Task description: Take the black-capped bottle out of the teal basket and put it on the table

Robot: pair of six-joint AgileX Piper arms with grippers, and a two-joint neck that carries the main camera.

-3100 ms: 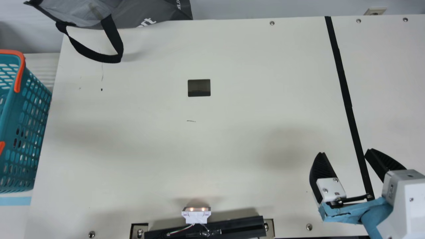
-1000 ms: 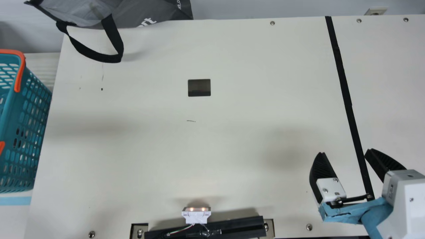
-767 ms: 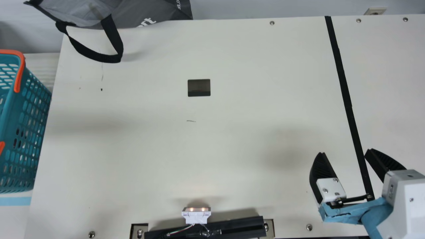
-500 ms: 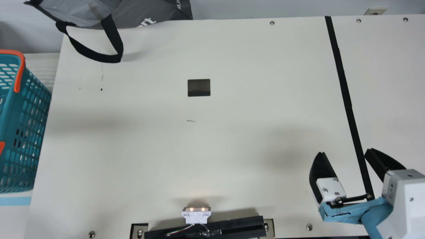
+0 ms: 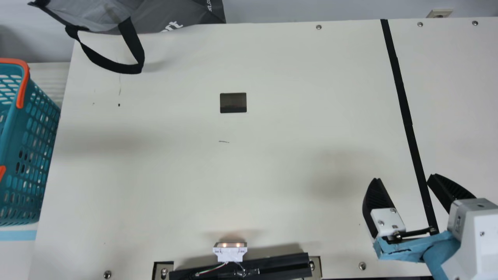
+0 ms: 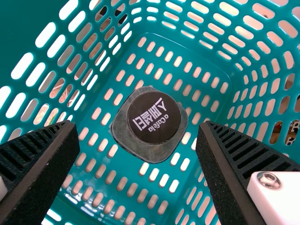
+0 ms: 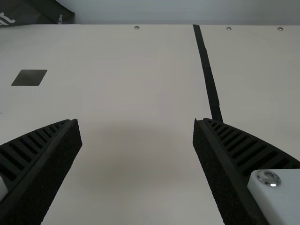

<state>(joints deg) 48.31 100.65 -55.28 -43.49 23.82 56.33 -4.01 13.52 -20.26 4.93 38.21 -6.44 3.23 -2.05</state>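
1. Slightly toward the far side, a faint shadow (image 5: pixel 105 144) on the left of the table (image 5: pixel 272 175) has been shifted; the right gripper (image 5: pixel 404 177) and the teal basket (image 5: pixel 11 128) have been kept in place.
2. The black-capped bottle (image 6: pixel 151 123) is seen from above in the left wrist view, set on the basket's slotted floor and apparently upright.
3. The left gripper (image 6: pixel 137 123) is held over the basket with its fingers spread wide; a gap is left on each side of the bottle, and nothing is gripped.
4. At the near right of the table, the right gripper is held with its fingers well apart and nothing clamped between them.
5. The basket, fitted with orange handles (image 5: pixel 24 83), is placed just beside the table's left edge.
6. At the far left, a grey bag (image 5: pixel 171 15) is seen, its black strap (image 5: pixel 134 46) looped over the table.
7. The table is crossed toward the right by a black strip (image 5: pixel 400 89), and a dark rectangle (image 5: pixel 233 103) is set near its middle.
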